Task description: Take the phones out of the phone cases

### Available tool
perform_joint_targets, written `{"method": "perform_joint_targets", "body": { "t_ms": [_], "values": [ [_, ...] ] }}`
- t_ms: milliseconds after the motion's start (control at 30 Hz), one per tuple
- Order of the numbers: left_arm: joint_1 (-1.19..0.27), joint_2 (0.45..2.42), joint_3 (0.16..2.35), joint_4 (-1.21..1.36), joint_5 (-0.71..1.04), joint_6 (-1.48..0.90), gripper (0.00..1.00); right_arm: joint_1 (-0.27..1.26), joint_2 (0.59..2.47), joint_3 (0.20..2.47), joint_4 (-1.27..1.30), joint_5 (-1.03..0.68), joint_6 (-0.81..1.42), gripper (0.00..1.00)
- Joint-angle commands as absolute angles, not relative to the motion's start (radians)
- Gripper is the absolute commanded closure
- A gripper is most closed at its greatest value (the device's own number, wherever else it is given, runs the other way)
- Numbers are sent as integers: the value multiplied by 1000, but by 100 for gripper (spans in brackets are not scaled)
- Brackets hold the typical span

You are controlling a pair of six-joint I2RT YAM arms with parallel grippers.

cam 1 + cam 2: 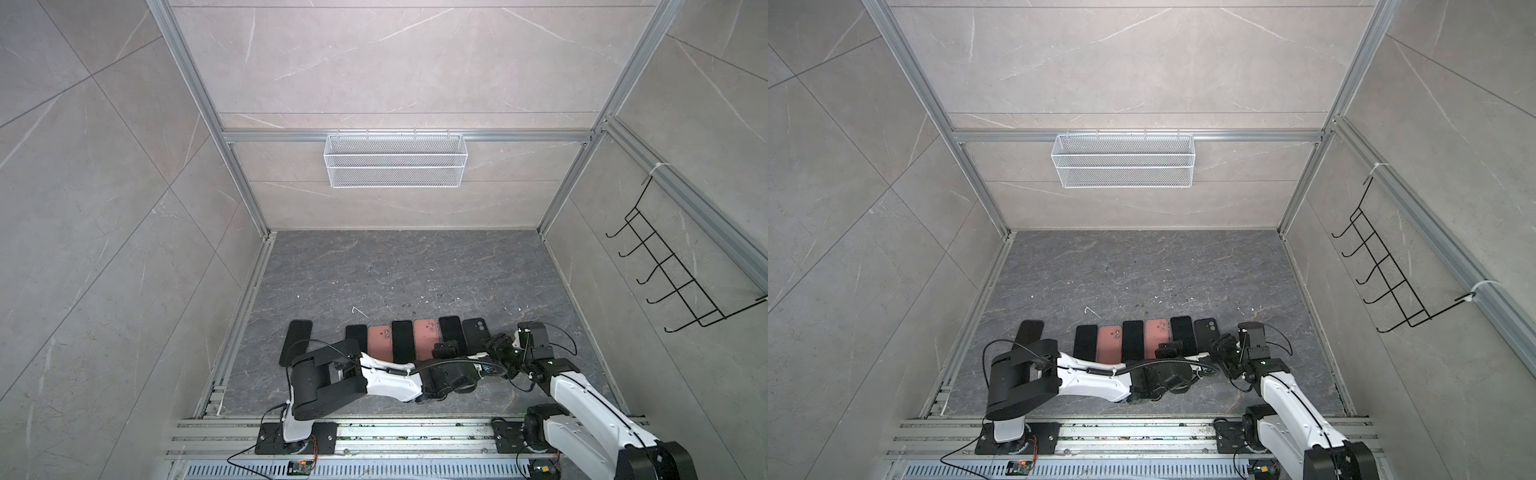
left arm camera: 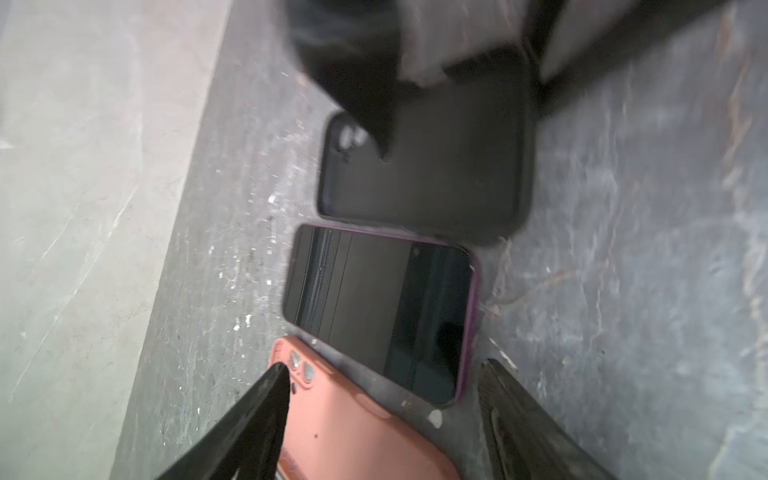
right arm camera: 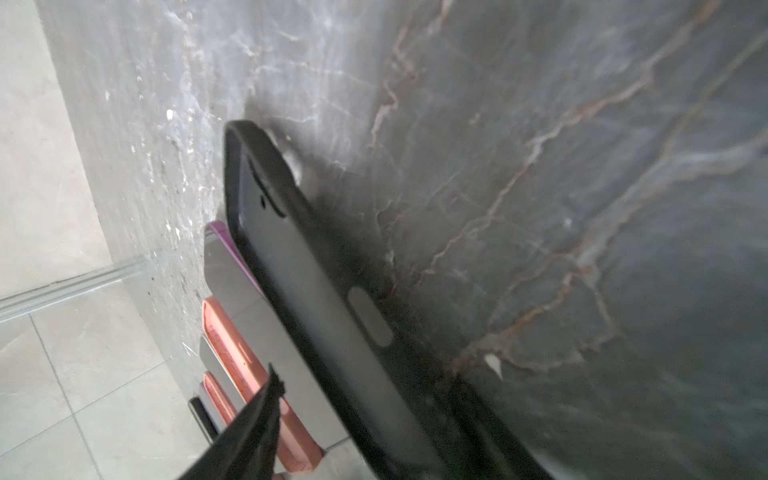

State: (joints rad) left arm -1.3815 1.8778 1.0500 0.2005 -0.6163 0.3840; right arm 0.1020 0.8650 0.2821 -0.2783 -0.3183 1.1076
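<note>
Left gripper (image 1: pixel 445 347) first: stands wide open, clamps nothing. Hangs low over the row of handsets near the front edge of the counter (image 1: pixel 395 270), right of middle. Shows both fingers (image 2: pixel 249 424) in the left wrist view, set far apart, one above the pink case (image 2: pixel 353 428), its partner above bare stone. Frames the phone (image 2: pixel 382 311) just beyond the tips and touches neither phone nor case, as far as can be seen.

Over to the right gripper (image 1: pixel 496 344): sits at the right end of that row, right by the black phone case (image 1: pixel 476 332). Looks open as well. Shows one finger (image 3: pixel 257 419) in the right wrist view, pushed well off to the side and clear of the case wall; loses the other in dark blur. Comes through smeared in the left wrist view, a tip pointing down at the inside of the case. Touching or just above? Cannot tell. Has no visible hold on anything.

And the phone: lies flat on the counter, screen up, purple rim showing, out of the case. Rests between black phone case and pink case, close against both.

Black phone case next: lies empty, open side up, last in the row toward the right edge. Reveals pale stone through the camera cutout.

Further along toward the left edge: more dark handsets (image 1: pixel 403 340), a second pink case (image 1: pixel 380 343), and one dark handset (image 1: pixel 296 340) lying apart from the rest.
</note>
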Motion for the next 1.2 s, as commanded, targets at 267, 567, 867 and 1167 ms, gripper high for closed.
{"method": "perform_joint_targets", "body": {
  "t_ms": [267,567,867,1167],
  "values": [
    [-1303,1487,943,133,-592,72,11,100,656,463,-696,-161,893,20],
    [-1183,1227,893,-110,-533,-197,9,150,986,556,-550,-236,697,39],
    [-1061,1033,843,-411,-587,-470,7,274,1270,600,-369,-178,723,59],
    [-994,983,867,-624,-674,-608,7,291,1371,613,-348,-119,727,78]
  ]
}}
